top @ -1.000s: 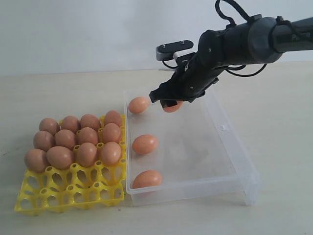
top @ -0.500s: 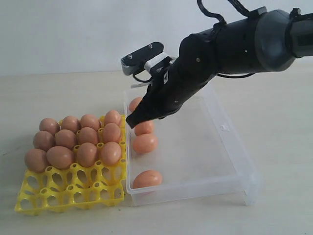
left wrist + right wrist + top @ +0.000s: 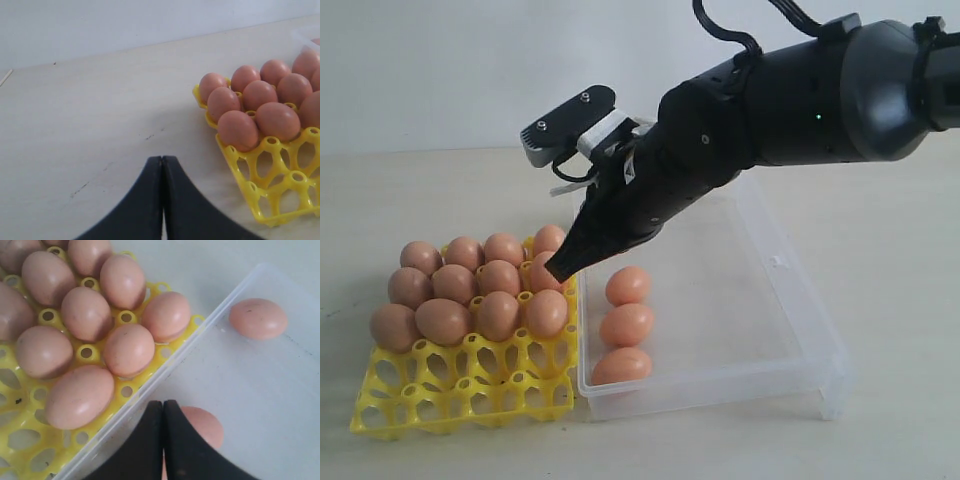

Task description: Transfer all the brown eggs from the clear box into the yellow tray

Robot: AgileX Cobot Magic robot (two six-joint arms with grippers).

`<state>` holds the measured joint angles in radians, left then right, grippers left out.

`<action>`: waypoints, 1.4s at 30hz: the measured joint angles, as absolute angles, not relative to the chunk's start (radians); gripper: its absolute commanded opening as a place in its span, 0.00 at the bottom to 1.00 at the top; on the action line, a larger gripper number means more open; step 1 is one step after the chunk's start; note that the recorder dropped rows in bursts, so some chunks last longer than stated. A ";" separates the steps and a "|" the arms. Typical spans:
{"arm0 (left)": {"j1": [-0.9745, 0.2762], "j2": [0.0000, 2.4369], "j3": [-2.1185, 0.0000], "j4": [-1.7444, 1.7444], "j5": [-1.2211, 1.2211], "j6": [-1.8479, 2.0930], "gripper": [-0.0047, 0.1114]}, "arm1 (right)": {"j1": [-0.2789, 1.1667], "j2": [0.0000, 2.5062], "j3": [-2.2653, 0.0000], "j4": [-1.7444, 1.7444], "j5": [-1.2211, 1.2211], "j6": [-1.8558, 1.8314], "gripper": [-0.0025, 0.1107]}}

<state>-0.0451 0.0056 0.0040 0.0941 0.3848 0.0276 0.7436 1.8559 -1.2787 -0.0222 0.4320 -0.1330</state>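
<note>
The pale table (image 3: 430,190) carries everything. The dark right arm (image 3: 790,95) reaches in from the far right and slopes down to the left across the far part of the clear box (image 3: 825,345).

That clear box sits right of centre. Its long left wall is just beside the right edge of the yellow tray (image 3: 450,392), which lies at the near left.

Twelve brown eggs (image 3: 443,321) fill the three far rows of the tray, four to a row, each in its own cup. The two near rows of cups stand open. Three more eggs lie loose in the box in a line along its left wall: the nearest is against the near wall and the other two are close together further back. The arm covers the far left corner of the box, so whether another egg lies there is unclear from the exterior view.

The right gripper (image 3: 560,270) has its two black fingers pressed flat together with nothing between them. Its tip points down and left over the seam where tray and box meet, in front of the rightmost egg of the tray's middle filled row. In the right wrist view one loose egg lies just past that tip, inside the box wall.

The left gripper (image 3: 162,161) shows only in its own wrist view. Its fingers are likewise pressed together with nothing in them, over bare table to the left of the tray
</note>
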 measured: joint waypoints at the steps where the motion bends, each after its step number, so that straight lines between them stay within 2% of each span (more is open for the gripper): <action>1: -0.045 0.006 0.004 0.094 0.385 0.028 0.04 | 0.744 1.856 -1.279 -0.024 0.434 -0.133 0.02; 5: -0.045 0.006 0.004 0.094 0.385 0.028 0.04 | 0.742 1.856 -1.279 -0.022 0.438 -0.133 0.11; 10: -0.045 0.006 0.004 0.094 0.385 0.028 0.04 | 0.713 1.856 -1.279 -0.022 0.468 -0.133 0.36; 14: -0.045 0.006 0.004 0.094 0.385 0.028 0.04 | 0.682 1.856 -1.276 -0.022 0.480 -0.133 0.47; 25: -0.045 0.006 0.004 0.094 0.385 0.028 0.04 | 0.629 1.866 -1.276 -0.050 0.320 -0.113 0.48; 30: -0.045 0.006 0.004 0.094 0.385 0.028 0.04 | 0.629 1.941 -1.276 -0.053 0.307 -0.109 0.53; 42: -0.045 0.006 0.004 0.094 0.385 0.028 0.04 | 0.618 2.111 -1.303 -0.055 0.121 -0.109 0.54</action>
